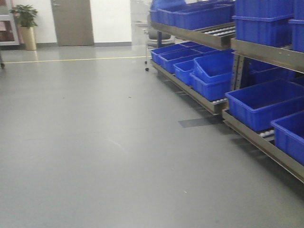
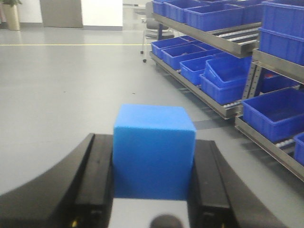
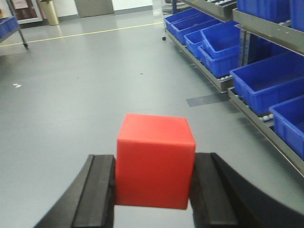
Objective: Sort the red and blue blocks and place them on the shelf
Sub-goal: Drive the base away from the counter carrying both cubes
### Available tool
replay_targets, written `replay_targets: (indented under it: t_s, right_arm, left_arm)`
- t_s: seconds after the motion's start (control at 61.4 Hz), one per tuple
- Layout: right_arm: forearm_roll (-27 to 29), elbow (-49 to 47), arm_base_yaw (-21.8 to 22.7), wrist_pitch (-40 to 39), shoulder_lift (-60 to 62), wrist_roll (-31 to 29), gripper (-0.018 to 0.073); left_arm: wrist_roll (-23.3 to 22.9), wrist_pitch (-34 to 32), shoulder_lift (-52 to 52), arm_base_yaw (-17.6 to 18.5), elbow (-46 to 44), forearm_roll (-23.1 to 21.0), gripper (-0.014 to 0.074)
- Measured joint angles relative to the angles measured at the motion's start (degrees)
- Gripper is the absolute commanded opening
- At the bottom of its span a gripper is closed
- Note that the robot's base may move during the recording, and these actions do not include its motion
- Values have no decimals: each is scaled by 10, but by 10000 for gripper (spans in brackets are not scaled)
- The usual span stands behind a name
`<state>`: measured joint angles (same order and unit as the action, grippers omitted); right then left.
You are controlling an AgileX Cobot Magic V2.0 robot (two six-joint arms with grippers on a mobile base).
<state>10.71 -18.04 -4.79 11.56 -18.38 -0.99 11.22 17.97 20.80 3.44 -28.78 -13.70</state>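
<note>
1. Blue block (image 2: 153,152) sits clamped between the left jaws, lower centre of frame.
2. Red block (image 3: 154,161) sits likewise in the right jaws.
3. Grip firmly and square up to the shelf (image 1: 266,51) at frame right.

- One cube (image 2: 153,142) sits gripped in my left tool (image 2: 152,183), the other cube (image 3: 154,159) in my right tool (image 3: 153,190).
- The shelf (image 1: 266,53) stands on my right, bins (image 1: 263,102) on its tiers.

Front camera looked across the grey floor (image 1: 95,142) toward the shelf (image 1: 199,38) at right; both wrist cameras, seemingly lower, faced likewise, sharing that shelf's lower rail.
</note>
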Motion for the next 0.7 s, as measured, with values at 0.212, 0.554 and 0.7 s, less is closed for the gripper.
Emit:
replay_targets:
  t_s: [0.212, 0.554, 0.7]
  right_arm:
    - [0, 0, 0, 0, 0, 0, 87]
    - [0, 0, 0, 0, 0, 0, 87]
    - [0, 0, 0, 0, 0, 0, 87]
  left_arm:
    - [0, 0, 0, 0, 0, 0, 122]
    - [0, 0, 0, 0, 0, 0, 122]
    - [0, 0, 0, 0, 0, 0, 122]
